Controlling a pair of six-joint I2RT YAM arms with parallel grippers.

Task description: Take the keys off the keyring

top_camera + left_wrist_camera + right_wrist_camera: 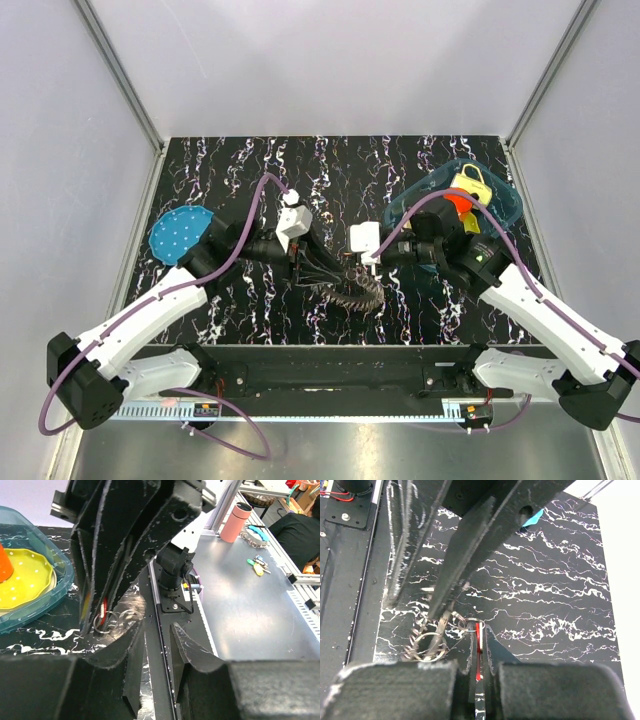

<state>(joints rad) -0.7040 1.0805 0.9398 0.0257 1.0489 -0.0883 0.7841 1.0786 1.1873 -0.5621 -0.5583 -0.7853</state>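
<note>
Keys (pixel 358 290) are lying bunched on the keyring (pixel 427 645) in the front half of the marbled mat (pixel 420 170), with a strip of bare mat between them and the black rail (pixel 330 365), so you are working with some room on the near side. Your right gripper (pixel 478 632) is clamping its jaws on the red piece (pixel 478 655). Your left gripper (pixel 156 627) is standing with jaws apart, one fingertip down at the bunch. Bare mat is stretching toward the far wall, with the blue disc (pixel 178 235) sitting at its left edge and the teal tray (pixel 505 205) at its far right corner. Marks on the front strip (pixel 300 410) are showing too small to read.
</note>
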